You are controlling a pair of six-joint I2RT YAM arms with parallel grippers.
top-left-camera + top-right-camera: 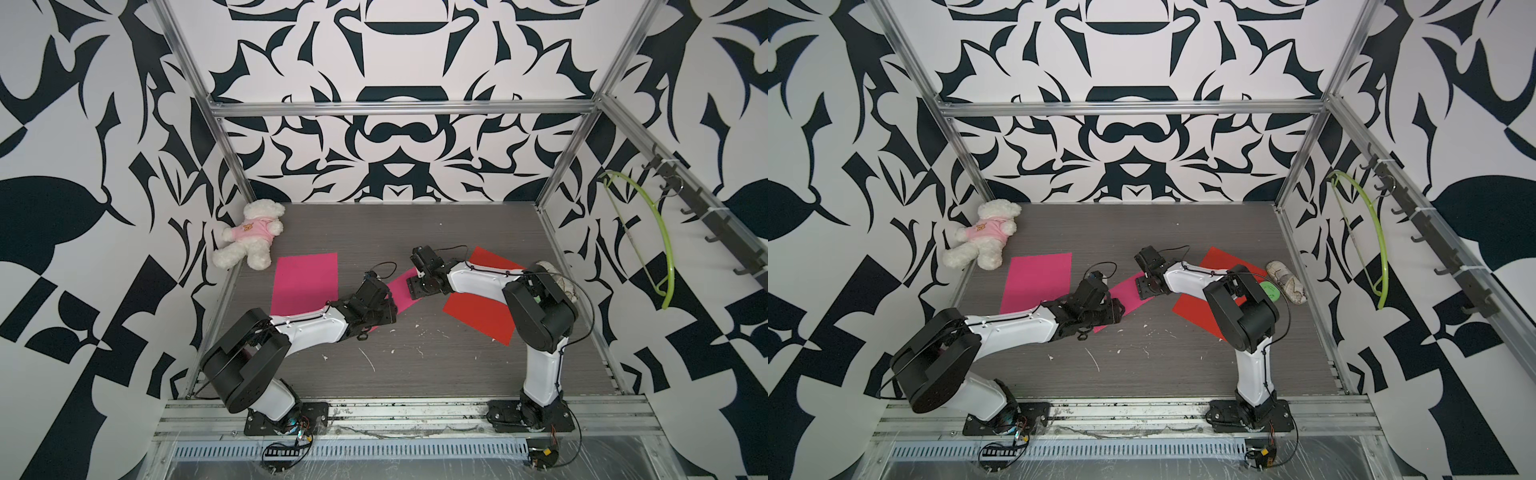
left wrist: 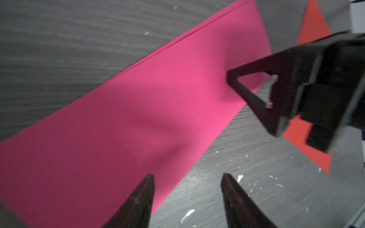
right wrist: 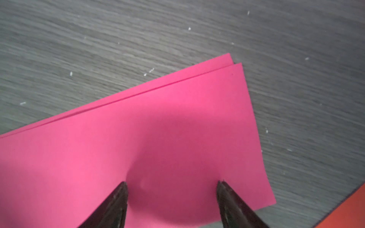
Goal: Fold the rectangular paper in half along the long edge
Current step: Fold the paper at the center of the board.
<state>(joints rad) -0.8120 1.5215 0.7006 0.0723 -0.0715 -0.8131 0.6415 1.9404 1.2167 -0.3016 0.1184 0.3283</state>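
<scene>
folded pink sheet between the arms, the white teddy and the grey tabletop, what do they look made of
Folded pink rectangular sheet: likely thin paper or card, matte; two thin layers show at its offset edge.
White teddy bear in a pink shirt: plush, fluffy pile; shirt looks like fabric.
Grey tabletop: wood or wood-grain laminate, matte; streaked grain, white flecks.
</scene>
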